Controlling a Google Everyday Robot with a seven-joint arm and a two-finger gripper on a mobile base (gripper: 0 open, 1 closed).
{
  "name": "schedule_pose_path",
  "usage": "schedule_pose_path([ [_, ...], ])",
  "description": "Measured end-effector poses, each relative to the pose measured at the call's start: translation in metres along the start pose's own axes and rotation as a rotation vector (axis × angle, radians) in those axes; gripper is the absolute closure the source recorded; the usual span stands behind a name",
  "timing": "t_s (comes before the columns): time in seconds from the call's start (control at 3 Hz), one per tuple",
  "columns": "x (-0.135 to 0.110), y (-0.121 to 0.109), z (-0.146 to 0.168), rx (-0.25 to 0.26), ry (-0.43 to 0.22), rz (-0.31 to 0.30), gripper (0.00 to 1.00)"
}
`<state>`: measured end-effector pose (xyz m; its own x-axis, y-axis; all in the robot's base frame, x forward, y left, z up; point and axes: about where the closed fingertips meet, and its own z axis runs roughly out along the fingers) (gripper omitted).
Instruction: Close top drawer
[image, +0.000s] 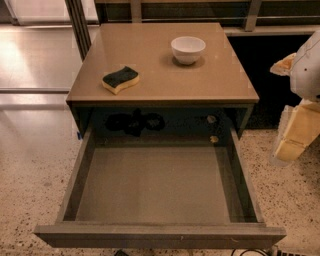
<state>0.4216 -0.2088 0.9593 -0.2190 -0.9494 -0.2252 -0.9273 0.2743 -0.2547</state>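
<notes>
The top drawer (160, 235) of the cabinet is pulled far out toward me. Its flat grey inner floor (152, 185) is bare and its plain dark front runs along the bottom of the view. My arm shows at the right edge as white and cream-coloured parts, and the gripper (295, 137) hangs there to the right of the drawer's right side, apart from it.
The tan cabinet top (165, 75) carries a yellow-and-green sponge (120, 79) at the left and a white bowl (188, 49) at the back right. Speckled floor lies on both sides of the drawer. A metal frame and rails stand behind the cabinet.
</notes>
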Motion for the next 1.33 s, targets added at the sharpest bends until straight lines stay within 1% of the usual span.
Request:
schedule_pose_path([
  [0.33,0.009,0.028,0.028,-0.014,-0.022,0.028,0.0],
  [0.67,0.013,0.057,0.068,-0.051,-0.029,0.053,0.19],
  [1.0,0.019,0.093,0.111,-0.107,-0.026,0.096,0.5],
  [1.33,0.019,0.094,0.112,-0.111,-0.024,0.096,0.73],
])
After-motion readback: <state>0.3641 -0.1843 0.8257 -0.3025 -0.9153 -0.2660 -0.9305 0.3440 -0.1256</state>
